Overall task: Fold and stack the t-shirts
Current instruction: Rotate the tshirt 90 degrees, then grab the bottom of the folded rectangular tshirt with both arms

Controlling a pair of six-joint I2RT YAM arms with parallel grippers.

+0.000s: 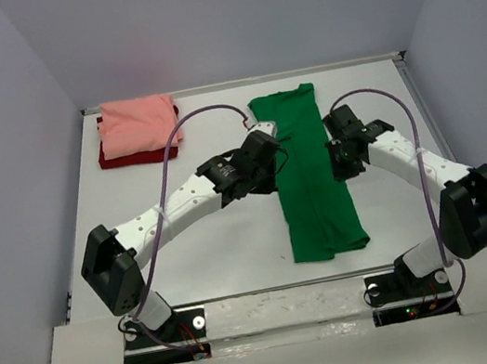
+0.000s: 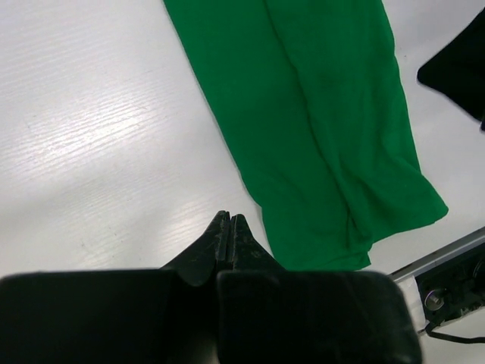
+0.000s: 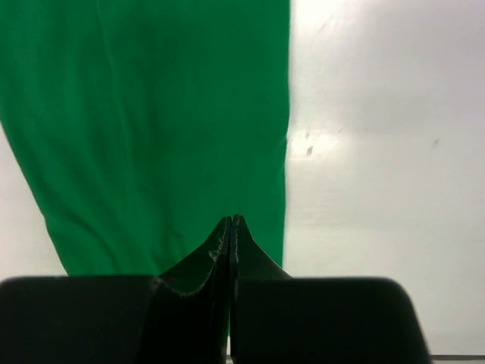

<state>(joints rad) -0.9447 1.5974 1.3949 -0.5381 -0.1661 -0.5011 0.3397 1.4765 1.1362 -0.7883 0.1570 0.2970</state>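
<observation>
The bright green t-shirt (image 1: 309, 170) lies on the white table as a long narrow strip, both sides folded in, collar at the far end. It also shows in the left wrist view (image 2: 318, 121) and the right wrist view (image 3: 151, 121). The salmon pink t-shirt (image 1: 137, 123) lies folded on top of the dark red t-shirt (image 1: 109, 156) at the far left corner. My left gripper (image 1: 279, 159) (image 2: 229, 220) is shut and empty, just beside the strip's left edge. My right gripper (image 1: 342, 163) (image 3: 230, 221) is shut and empty over the strip's right edge.
The white table (image 1: 202, 265) is walled by grey panels on the left, right and far sides. A metal rail (image 2: 447, 254) runs along the table's edge near the green shirt's hem. Both arm bases stand at the near edge.
</observation>
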